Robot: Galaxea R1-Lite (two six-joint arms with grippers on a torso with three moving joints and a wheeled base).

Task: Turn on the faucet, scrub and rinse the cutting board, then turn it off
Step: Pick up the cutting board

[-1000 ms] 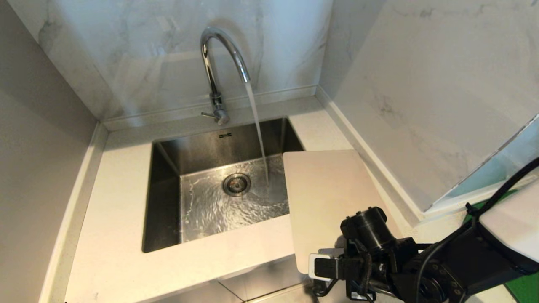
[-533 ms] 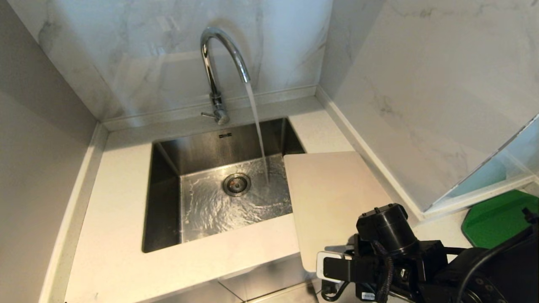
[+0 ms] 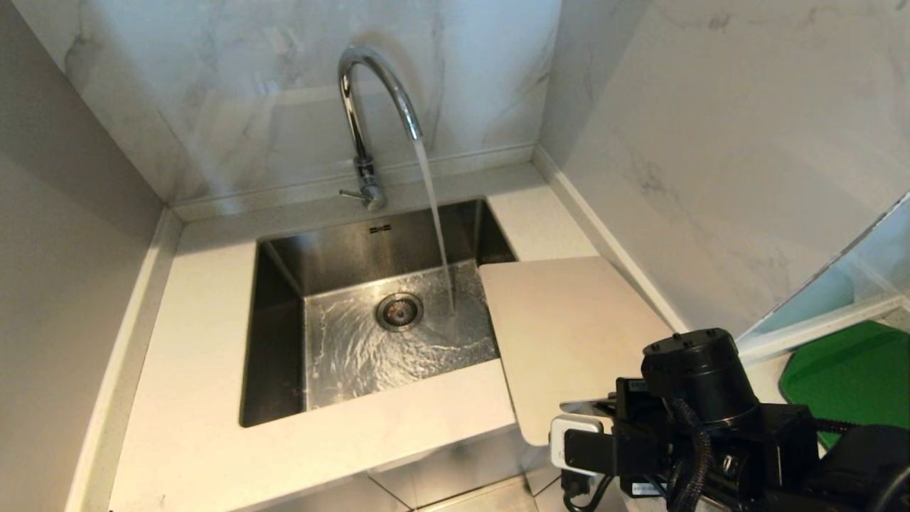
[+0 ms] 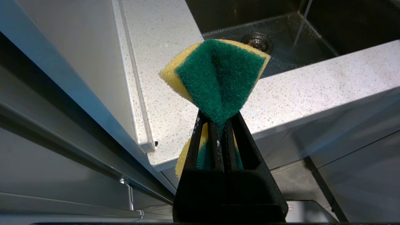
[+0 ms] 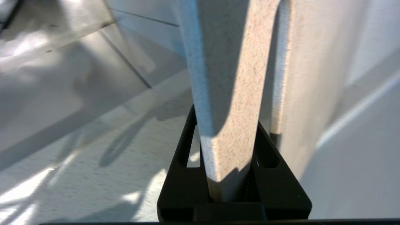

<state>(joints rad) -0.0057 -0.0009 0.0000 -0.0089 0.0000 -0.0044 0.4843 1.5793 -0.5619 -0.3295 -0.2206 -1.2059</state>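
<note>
The chrome faucet stands behind the sink, and water runs from its spout into the basin; its small lever sticks out at the base. The cream cutting board is tilted right of the sink, its near end raised and past the counter's front edge. My right gripper is shut on that near end, the board edge-on between its fingers. In the head view the wrist hides the grip. My left gripper, outside the head view, is shut on a green-and-yellow sponge.
The steel sink has a wet floor with a round drain. Marble walls close in behind and on the right. A green mat lies at the far right. The speckled counter stretches left of the sink.
My right arm has risen, and the cutting board's near end has come up with it. The green mat now shows. The water keeps running.
</note>
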